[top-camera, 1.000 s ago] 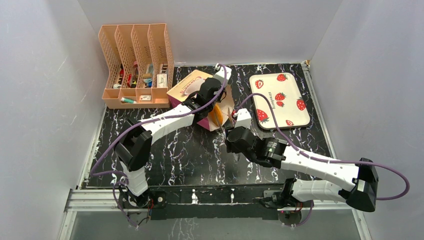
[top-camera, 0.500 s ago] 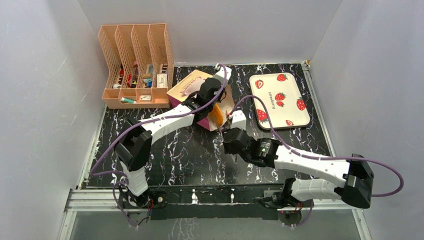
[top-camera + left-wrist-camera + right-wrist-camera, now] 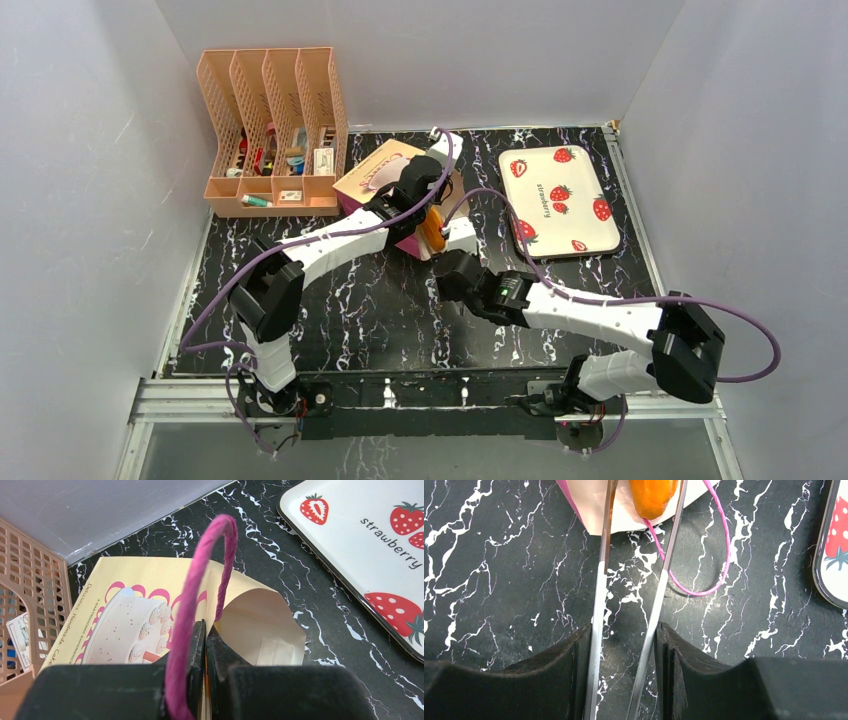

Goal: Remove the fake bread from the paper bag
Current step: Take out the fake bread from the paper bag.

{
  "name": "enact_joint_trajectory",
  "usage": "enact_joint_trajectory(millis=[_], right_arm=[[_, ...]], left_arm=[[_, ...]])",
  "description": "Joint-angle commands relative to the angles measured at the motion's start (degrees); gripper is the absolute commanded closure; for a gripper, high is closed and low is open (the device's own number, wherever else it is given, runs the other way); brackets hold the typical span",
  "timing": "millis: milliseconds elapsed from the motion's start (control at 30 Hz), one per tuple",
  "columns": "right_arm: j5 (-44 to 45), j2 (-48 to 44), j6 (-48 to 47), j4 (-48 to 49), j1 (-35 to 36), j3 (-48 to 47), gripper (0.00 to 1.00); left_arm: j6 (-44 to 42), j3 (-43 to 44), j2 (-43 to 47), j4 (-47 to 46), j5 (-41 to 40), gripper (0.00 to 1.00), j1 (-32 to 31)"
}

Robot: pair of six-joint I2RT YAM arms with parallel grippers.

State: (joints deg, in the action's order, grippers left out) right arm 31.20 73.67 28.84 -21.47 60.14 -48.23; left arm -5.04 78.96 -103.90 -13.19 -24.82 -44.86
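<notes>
The paper bag point(image 3: 375, 175) lies on its side, its cake print facing up point(image 3: 115, 595). My left gripper point(image 3: 205, 625) is shut on the rim of the bag's mouth, and a pink string handle point(image 3: 200, 565) loops up past its fingers. The orange fake bread point(image 3: 651, 495) shows in the bag's mouth point(image 3: 433, 228). My right gripper point(image 3: 624, 630) is shut on metal tongs point(image 3: 599, 580). Their two arms reach forward into the mouth, one on each side of the bread. The tong tips are out of view.
A strawberry tray point(image 3: 560, 200) lies to the right of the bag. A peach file rack point(image 3: 270, 130) with small items stands at the back left. The bag's other pink handle point(image 3: 719, 555) lies on the black marble table beside the tongs.
My right arm has moved left and forward toward the bag, bringing the tongs up to the bread. The left arm and the bag have not moved.
</notes>
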Motion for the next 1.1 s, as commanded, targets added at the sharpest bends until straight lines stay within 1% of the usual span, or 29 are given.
enact_joint_trajectory(millis=[0,67,433,467,567,633,667,700,833,967,1033,1067], right_arm=[[0.93,1.45,-1.98,6.82,-1.51,-2.84,0.94],[0.35,2.10,-1.99,7.05,-2.05,-2.84,1.00],[0.04,2.01,-1.71,6.63,-2.31,-2.35,1.00],[0.08,2.38,-1.83,6.63,-2.35,-2.49,0.97],[0.05,3.72,-2.18,6.79,-2.46,-3.22,0.71],[0.07,4.59,-2.42,7.16,-2.75,-3.53,0.55],[-0.05,4.90,-2.53,7.41,-2.98,-3.61,0.51],[-0.28,5.25,-2.70,7.72,-3.27,-3.65,0.49],[-1.92,6.33,-2.90,8.95,-4.84,-3.67,0.48],[-2.39,6.57,-3.12,9.53,-5.78,-3.48,0.49],[-2.45,6.58,-3.12,9.57,-6.06,-3.38,0.53],[-2.54,6.53,-3.15,9.53,-6.16,-3.29,0.58]], left_arm=[[0.58,0.33,2.69,-0.95,0.03,1.00,-0.31],[0.60,0.19,2.78,-1.04,-0.06,1.00,-0.31],[0.33,-0.56,3.40,-1.49,-0.26,1.00,-0.31],[0.42,-0.52,3.44,-1.49,-0.23,1.00,-0.31],[0.47,-0.38,3.59,-1.23,-0.09,1.00,-0.31],[0.52,-0.45,3.72,-1.08,-0.09,1.00,-0.31],[0.55,-0.51,3.76,-1.05,-0.14,1.00,-0.27],[0.52,-0.54,3.91,-1.05,-0.14,1.00,-0.29],[0.71,-0.63,4.04,-0.96,-0.08,1.00,-0.31],[0.67,-0.74,4.05,-0.97,-0.05,1.00,-0.31],[0.71,-0.81,4.00,-1.05,-0.13,1.00,-0.27],[0.66,-0.75,3.96,-1.05,-0.14,1.00,-0.31]])
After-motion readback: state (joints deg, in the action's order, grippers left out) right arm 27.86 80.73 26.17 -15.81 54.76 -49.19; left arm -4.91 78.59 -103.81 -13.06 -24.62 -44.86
